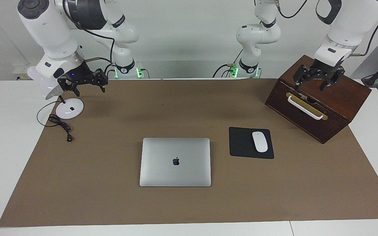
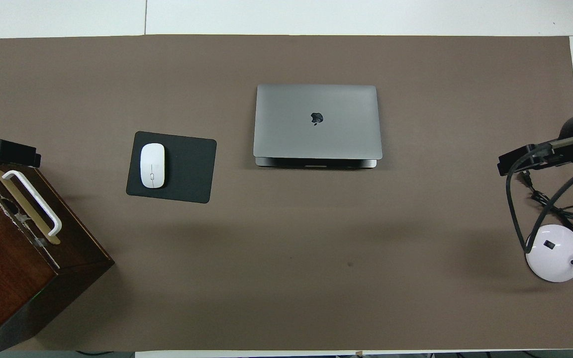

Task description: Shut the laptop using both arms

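Both arms sit high and well apart from the laptop (image 1: 175, 162), which lies mid-mat with its lid down, logo up. From overhead a dark sliver shows along the laptop's robot-side edge, so the lid reads as lowered but maybe not fully seated; cannot tell for sure.

Left gripper (image 1: 317, 83) hangs over the wooden box (image 1: 320, 108) at the left arm's end of the table, fingers spread wide, holding nothing. Right gripper (image 1: 84, 86) hangs beside the desk lamp (image 1: 67, 109) at the right arm's end, nearer the robots than the laptop, fingers also spread, empty. Neither touches the laptop.

Mouse pad (image 1: 250, 143) with the white mouse (image 1: 260, 141) lies just beside the laptop, toward the left arm's end, between laptop and box.

Step in hand, my read: closing looks essentially done, arms parked away from the laptop. If that sliver is a real gap, next move calls for bringing both grippers in over the lid, one toward each end, and pressing down evenly near the robot-side edge. Care needed: the left arm must pass over mouse and pad without knocking them, the right must clear the lamp's cable (image 1: 59, 123). Light, flat pressure only; the lid is thin metal.
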Available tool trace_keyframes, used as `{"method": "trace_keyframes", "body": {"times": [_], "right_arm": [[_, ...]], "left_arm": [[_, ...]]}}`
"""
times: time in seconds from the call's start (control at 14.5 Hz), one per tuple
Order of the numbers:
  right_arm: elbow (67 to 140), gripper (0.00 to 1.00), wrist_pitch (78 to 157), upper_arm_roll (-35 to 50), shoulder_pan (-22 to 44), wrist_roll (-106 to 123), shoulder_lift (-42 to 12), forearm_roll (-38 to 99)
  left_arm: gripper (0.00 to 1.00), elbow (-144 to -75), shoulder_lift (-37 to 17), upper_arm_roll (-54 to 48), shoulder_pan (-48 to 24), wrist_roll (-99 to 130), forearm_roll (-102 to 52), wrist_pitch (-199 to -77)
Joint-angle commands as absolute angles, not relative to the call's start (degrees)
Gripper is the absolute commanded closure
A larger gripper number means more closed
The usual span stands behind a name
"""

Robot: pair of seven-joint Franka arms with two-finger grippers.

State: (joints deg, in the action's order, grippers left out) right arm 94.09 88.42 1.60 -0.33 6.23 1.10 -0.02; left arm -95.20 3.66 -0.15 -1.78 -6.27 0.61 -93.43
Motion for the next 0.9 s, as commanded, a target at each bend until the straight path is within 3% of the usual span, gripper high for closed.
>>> {"method": "trace_keyframes", "body": {"times": [0.0, 0.83], "right_arm": [[93.78, 0.0, 87.89, 1.06, -0.26, 5.45, 1.93, 0.44], [93.87, 0.0, 87.54, 1.14, -0.26, 5.54, 2.02, 0.44]], "left_arm": [[0.0, -94.22, 3.25, 0.18, -2.29, -5.1, 0.53, -93.16], [0.0, -94.31, 3.25, -0.09, -2.02, -3.95, 0.7, -93.34]]}}
